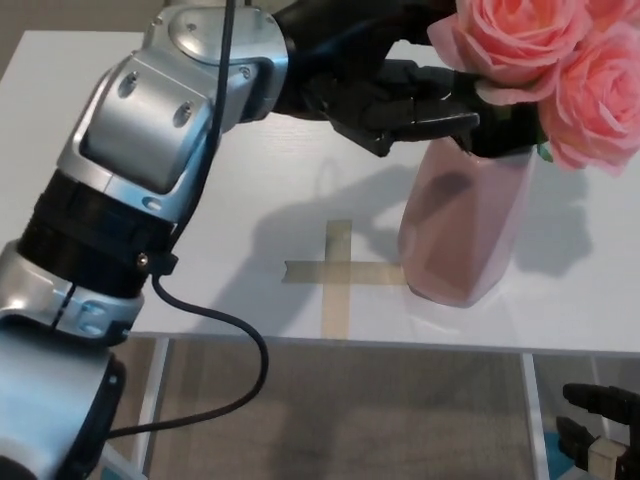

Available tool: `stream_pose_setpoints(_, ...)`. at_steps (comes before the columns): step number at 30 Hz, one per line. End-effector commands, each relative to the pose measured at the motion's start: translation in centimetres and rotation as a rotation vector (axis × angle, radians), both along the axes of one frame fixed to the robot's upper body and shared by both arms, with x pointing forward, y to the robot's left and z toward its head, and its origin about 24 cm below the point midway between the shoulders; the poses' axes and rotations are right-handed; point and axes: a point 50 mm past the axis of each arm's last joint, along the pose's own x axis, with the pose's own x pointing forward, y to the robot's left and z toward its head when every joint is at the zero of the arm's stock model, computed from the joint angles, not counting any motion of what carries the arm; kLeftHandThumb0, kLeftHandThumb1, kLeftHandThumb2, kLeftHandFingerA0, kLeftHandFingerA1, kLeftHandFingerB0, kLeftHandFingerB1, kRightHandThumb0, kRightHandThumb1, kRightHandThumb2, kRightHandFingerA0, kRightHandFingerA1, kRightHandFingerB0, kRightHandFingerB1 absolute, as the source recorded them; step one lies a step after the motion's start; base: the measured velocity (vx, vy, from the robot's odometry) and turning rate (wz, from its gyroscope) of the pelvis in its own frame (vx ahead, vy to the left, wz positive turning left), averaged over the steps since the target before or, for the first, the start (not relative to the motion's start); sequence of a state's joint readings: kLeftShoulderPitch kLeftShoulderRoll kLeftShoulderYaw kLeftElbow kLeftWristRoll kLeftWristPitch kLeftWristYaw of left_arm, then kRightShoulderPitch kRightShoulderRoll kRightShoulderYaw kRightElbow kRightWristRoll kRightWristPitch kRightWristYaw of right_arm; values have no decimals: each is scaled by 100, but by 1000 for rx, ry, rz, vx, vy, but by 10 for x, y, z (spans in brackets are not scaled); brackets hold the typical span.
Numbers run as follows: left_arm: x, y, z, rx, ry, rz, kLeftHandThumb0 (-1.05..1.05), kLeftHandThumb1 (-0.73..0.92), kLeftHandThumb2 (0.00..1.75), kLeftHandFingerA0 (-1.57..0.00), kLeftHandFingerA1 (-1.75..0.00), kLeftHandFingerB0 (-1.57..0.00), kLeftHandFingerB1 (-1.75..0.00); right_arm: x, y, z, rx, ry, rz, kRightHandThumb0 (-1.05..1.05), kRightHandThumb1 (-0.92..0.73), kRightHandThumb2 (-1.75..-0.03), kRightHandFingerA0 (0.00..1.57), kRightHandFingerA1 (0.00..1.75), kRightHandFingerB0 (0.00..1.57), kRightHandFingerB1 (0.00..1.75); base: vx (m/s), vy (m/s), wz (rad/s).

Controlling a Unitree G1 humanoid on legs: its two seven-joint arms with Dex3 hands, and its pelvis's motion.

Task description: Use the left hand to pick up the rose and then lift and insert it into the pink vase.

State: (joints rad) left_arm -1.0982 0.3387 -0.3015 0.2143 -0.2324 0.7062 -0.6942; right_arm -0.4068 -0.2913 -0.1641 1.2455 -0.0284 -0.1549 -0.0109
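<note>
Pink roses (530, 45) with dark leaves stand upright in the faceted pink vase (465, 230) at the right of the white table (570, 300). My left hand (405, 100) hovers at the vase's mouth, just left of the stems. Its black fingers (440, 125) are spread apart and point toward the leaves, holding nothing. The silver left forearm crosses the picture from the lower left. My right hand (603, 432) shows only partly at the bottom right, below the table's front edge.
A tan tape cross (337, 272) marks the table just left of the vase's base. A black cable (235, 345) hangs from my left arm over the table's front edge. Grey floor lies below.
</note>
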Motion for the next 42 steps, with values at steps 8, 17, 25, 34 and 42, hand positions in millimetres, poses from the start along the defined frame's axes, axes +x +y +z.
stream_pose_setpoints(8,-2,15,4,35,-19,-21,-76,42,82,0,0,0,-1,3,3,0,1,17,15,-28,-63,-59,69,44,58,41,0,0,0)
stream_pose_setpoints(17,-5,47,16,12,-28,-3,-75,42,81,0,0,0,-2,0,3,-2,7,26,18,-27,-63,-59,68,44,58,41,0,0,0)
stream_pose_setpoints(25,-13,79,24,-44,-39,30,-74,42,81,0,0,0,-3,-5,1,-5,12,35,8,-27,-63,-58,69,44,59,41,0,0,0)
stream_pose_setpoints(34,-50,137,10,-123,-190,156,-73,41,81,0,-2,0,-5,-14,0,-11,7,62,8,-27,-63,-58,70,44,59,41,0,0,0)
stream_pose_setpoints(42,-125,176,-55,-268,-226,328,-46,43,54,-61,-44,-53,-38,-35,-2,-24,6,114,-8,-27,-63,-58,70,44,59,41,0,0,0)
